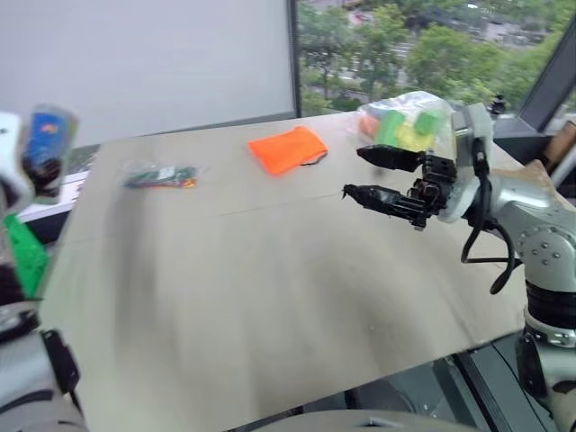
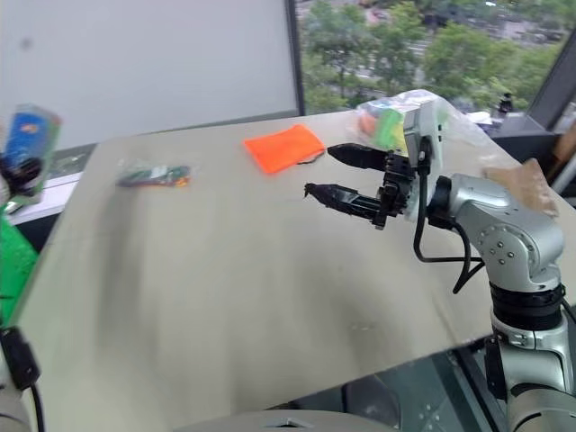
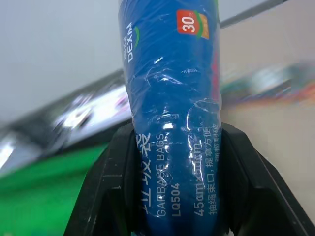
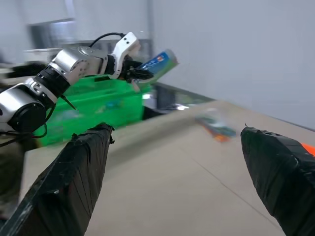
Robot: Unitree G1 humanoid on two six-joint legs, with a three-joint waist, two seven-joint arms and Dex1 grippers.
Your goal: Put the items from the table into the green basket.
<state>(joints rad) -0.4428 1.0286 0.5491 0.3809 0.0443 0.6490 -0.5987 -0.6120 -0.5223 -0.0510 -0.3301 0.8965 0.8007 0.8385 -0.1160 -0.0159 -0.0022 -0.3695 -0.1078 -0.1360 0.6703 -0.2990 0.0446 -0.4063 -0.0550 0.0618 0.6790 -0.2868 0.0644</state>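
One blue roll (image 3: 170,113) marked "GARBAGE BAGS" sits clamped in the left gripper (image 3: 172,162); the right gripper (image 1: 371,173) gapes wide, holding nothing.

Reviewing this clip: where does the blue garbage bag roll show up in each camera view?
Left eye: blue garbage bag roll at far left edge, in the left gripper.
Right eye: far left.
Left wrist: centre, between the fingers.
Right wrist: upper middle.
Shared landmark: green basket beneath it.

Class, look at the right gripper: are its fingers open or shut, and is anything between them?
Open. The right gripper has its two black fingers spread wide apart above the table, with nothing between them.
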